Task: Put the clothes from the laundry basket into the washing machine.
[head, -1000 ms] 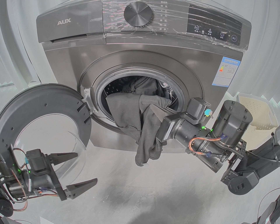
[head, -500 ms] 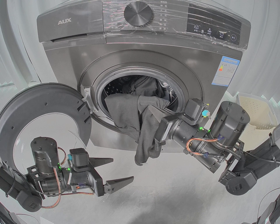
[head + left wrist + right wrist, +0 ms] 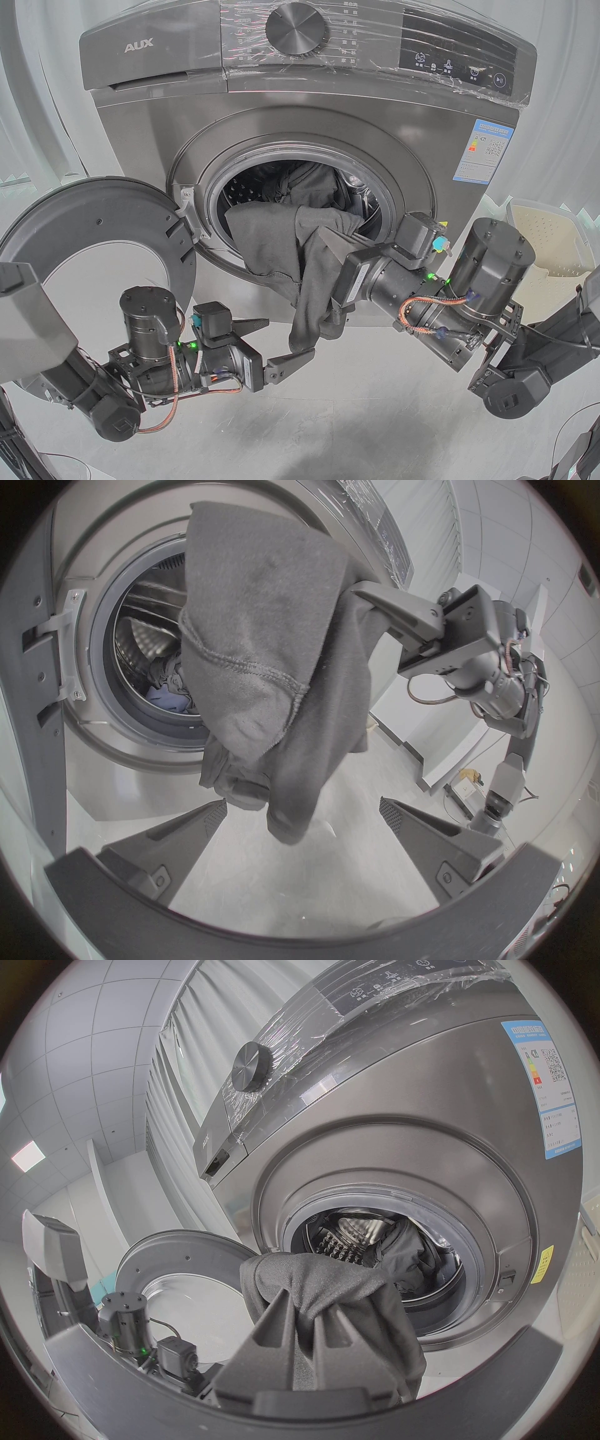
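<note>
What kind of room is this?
Probably a laundry room. A washing machine stands with its round door swung open, a grey garment hangs out of its drum, and a cream laundry basket sits beside it.

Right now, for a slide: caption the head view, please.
Right gripper shut on a grey garment draped over the washing machine's opening; open left gripper hovers near its hanging end.

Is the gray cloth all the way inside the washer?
No, half out. The cloth hangs down over the washer rim.
</note>
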